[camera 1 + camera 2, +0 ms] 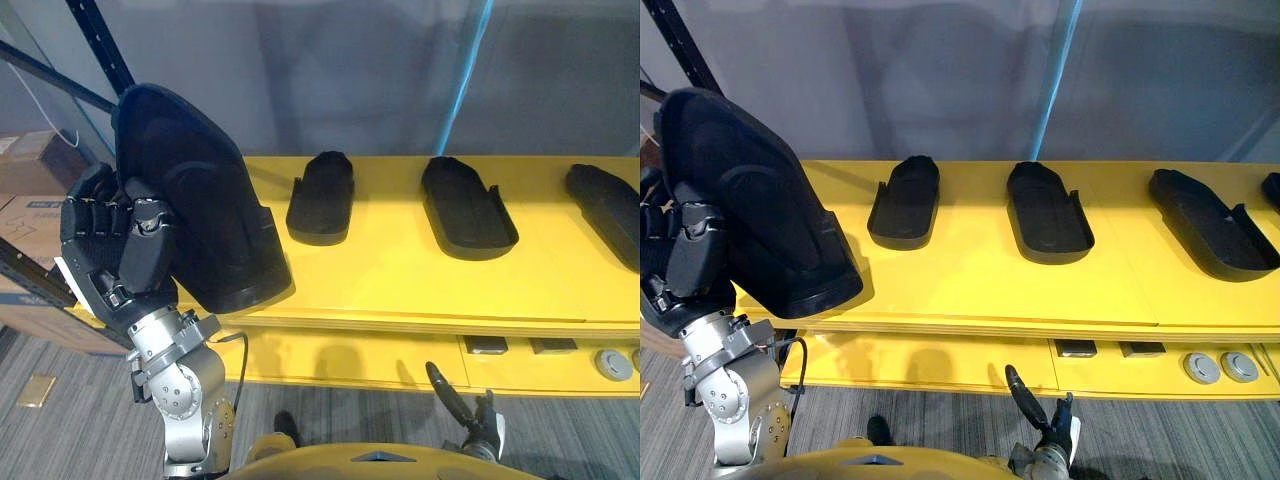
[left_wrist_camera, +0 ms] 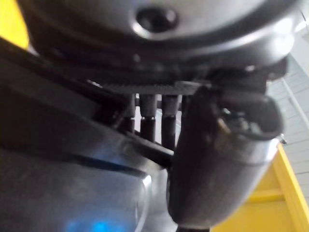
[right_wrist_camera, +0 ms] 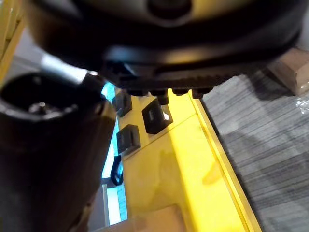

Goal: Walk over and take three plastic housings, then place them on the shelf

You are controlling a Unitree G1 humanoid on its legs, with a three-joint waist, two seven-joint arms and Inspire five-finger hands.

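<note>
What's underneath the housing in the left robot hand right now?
The yellow shelf: the held housing, gripped by the left robot hand, has its lower end over the front-left corner. Whether it touches is hidden by the housing itself.

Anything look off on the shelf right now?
Only the held housing: it stands steeply tilted at the front left edge of the shelf, gripped by the left robot hand and not yet laid down. The other housings lie flat in a row. Nothing looks damaged.
</note>
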